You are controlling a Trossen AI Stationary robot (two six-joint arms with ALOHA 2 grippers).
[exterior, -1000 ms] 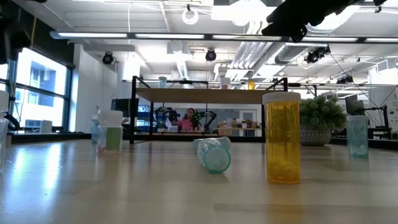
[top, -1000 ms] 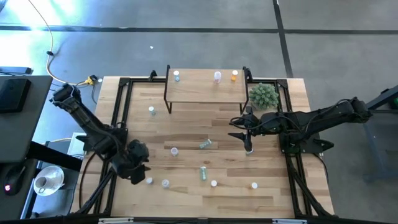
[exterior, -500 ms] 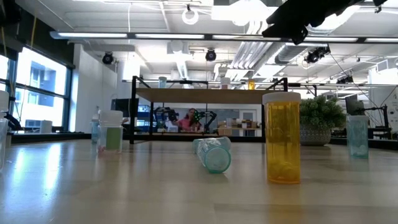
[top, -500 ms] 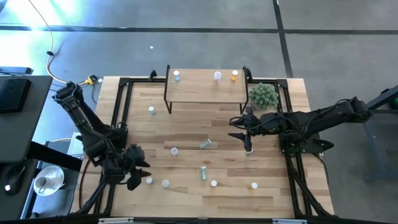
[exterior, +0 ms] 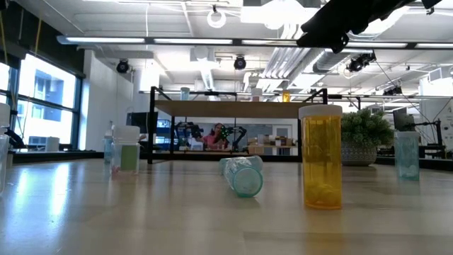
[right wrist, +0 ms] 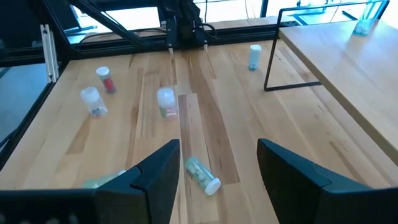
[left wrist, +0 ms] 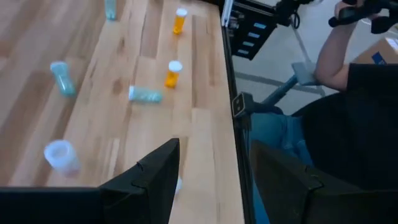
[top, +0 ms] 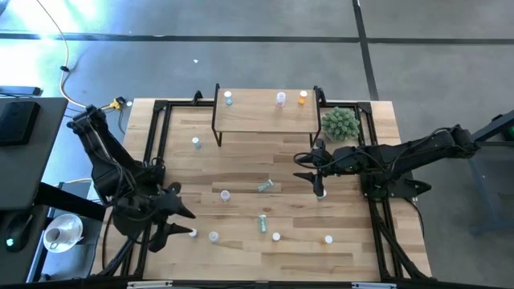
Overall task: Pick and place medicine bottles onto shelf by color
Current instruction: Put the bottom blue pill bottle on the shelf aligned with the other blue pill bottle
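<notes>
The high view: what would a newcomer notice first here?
Small white-capped medicine bottles lie scattered over the light plank tabletop. At its far edge stands a small light-wood shelf on black legs carrying three bottles, with a spiky green plant ball beside it. The open right pincer hovers near the table's middle.

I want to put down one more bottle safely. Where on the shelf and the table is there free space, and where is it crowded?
The shelf is bare between its blue bottle and its pink bottle. The table is free between the shelf and the lying green bottle. The front is crowded: several bottles stand between the left gripper and the orange bottle.
</notes>
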